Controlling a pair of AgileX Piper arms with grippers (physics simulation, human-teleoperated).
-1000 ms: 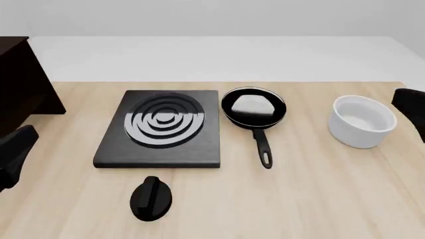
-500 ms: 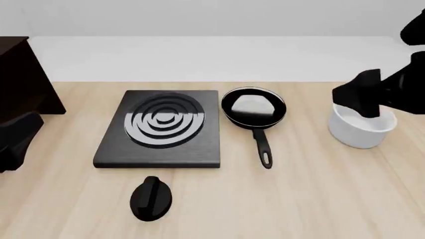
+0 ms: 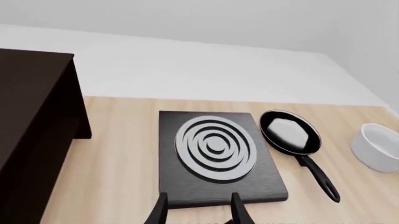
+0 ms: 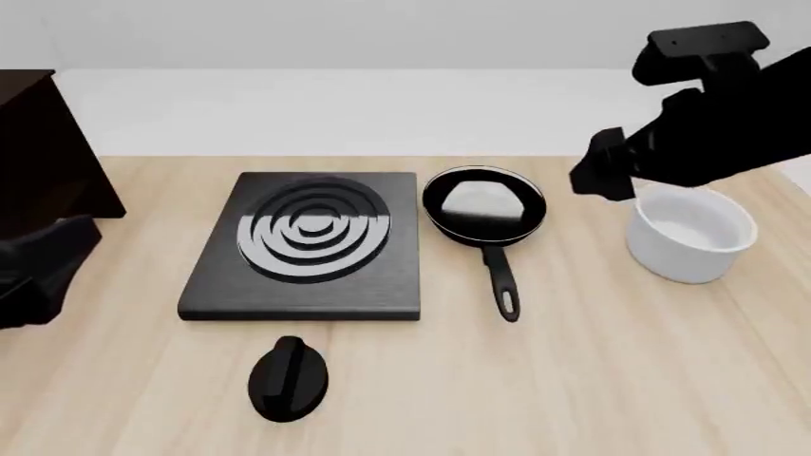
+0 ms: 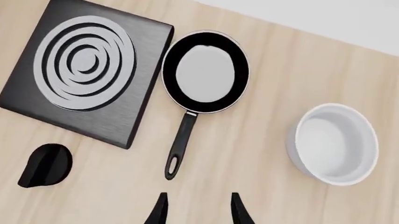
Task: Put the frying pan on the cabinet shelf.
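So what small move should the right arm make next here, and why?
Probably lower the right tool, open and empty, toward the frying pan handle, which points back toward the arms. The pan rests on the table beside the stove plate, far from the cabinet shelf, and the tool hangs high above it.

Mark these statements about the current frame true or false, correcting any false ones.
1. The frying pan lies on the stove plate. False: it rests on the table, beside the plate's right edge.
2. The pan's handle points toward the arms' side of the table. True.
3. The right pincer is shut on the pan's handle. False: its fingers stand apart with nothing between them, above the table.
4. The white pot stands to the right of the pan. True.
5. The pan is already on the cabinet. False: the cabinet stands at the far left and the pan is on the table.
6. A black knob lies nearer the arms than the stove plate. True.
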